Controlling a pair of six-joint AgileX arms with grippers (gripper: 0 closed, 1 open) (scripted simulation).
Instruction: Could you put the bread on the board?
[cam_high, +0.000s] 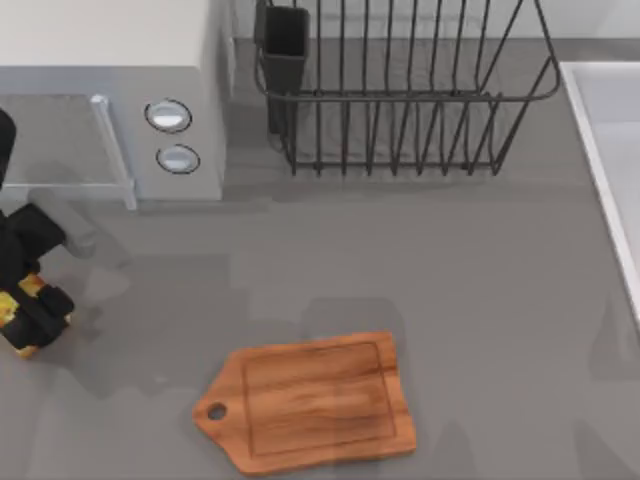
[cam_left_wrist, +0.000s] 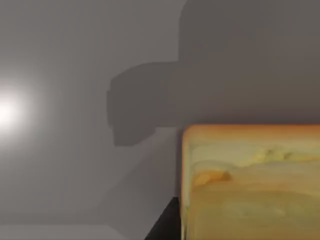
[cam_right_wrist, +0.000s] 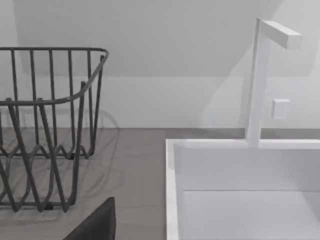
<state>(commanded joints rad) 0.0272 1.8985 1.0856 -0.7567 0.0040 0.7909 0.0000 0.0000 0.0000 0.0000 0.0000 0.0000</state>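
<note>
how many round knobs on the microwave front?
2. Both sit on the microwave at the top view's upper left: the upper knob and the lower knob directly beneath it, left of the dish rack. Others may sit outside the frame.

No legible text, label, brand mark, number or sign found on any surface. The two round dials (cam_high: 168, 116) on the white appliance (cam_high: 110, 60) at the counter's back left corner are blank, with no scale or marking. The board (cam_high: 310, 405) near the counter's front edge shows wood grain only, no stamp. The wire rack (cam_high: 400, 90) at the back edge, the white sink (cam_right_wrist: 240, 190) at the right edge and its faucet (cam_right_wrist: 260, 80) bear no lettering.
</note>
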